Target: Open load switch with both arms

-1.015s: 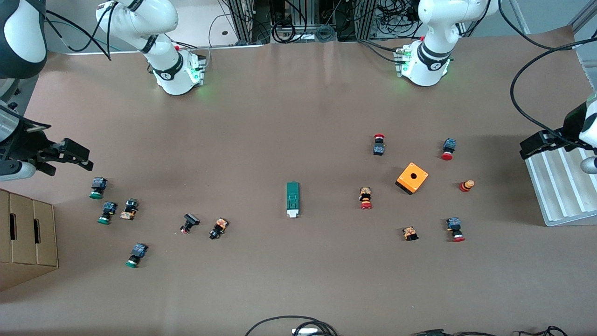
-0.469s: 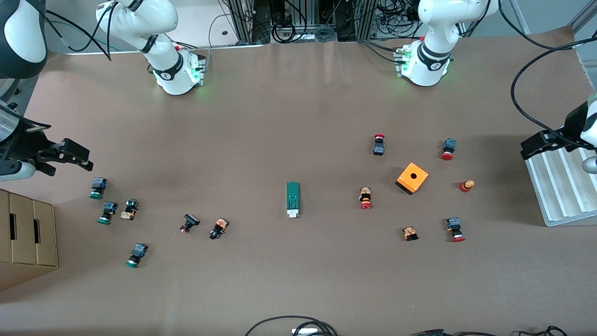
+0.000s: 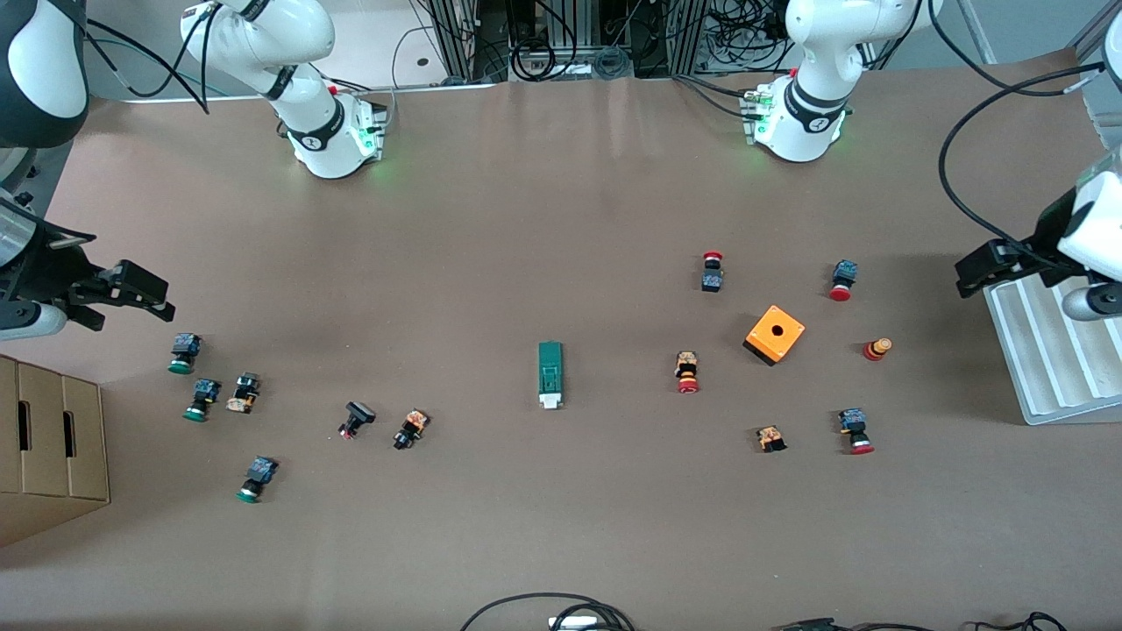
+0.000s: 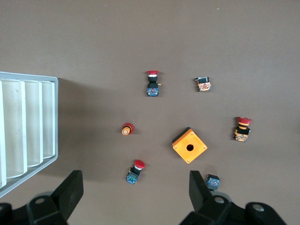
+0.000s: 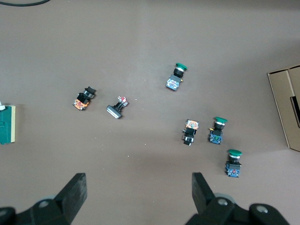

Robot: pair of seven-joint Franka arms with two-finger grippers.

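Left pincer [image 3: 975,273] up at the left arm's end of the table [image 3: 561,526], beside the white ridged tray [image 3: 1052,368], fingers spread apart, nothing between them. Right pincer [image 3: 145,294] up at the right arm's end, over bare table near the cardboard box [image 3: 48,447], fingers likewise apart and empty. Load switch [image 3: 550,375] flat in the middle of the table, well apart from both pincers, white end piece toward the front camera. Toward the left arm's end: orange box [image 3: 775,334] with a hole on top, red-capped buttons scattered around it. Toward the right arm's end: green-capped buttons [image 3: 182,354] and a few small black parts.

Left wrist view: left pincer [image 4: 133,197] with both fingers [image 4: 70,190] wide, only bare table between them. Below: orange box [image 4: 190,145], a red-capped button [image 4: 135,172] closest to the pincer, more buttons around, ridged tray [image 4: 28,131] at the edge. No load switch in this view.

Right wrist view: right pincer [image 5: 139,194] with fingers [image 5: 75,190] wide, holding nothing. Below: three green-capped buttons [image 5: 233,162], several small black parts, corner of the cardboard box [image 5: 286,108]. Load switch [image 5: 8,124] just showing at the edge, cut off by the frame, well apart from the fingers.
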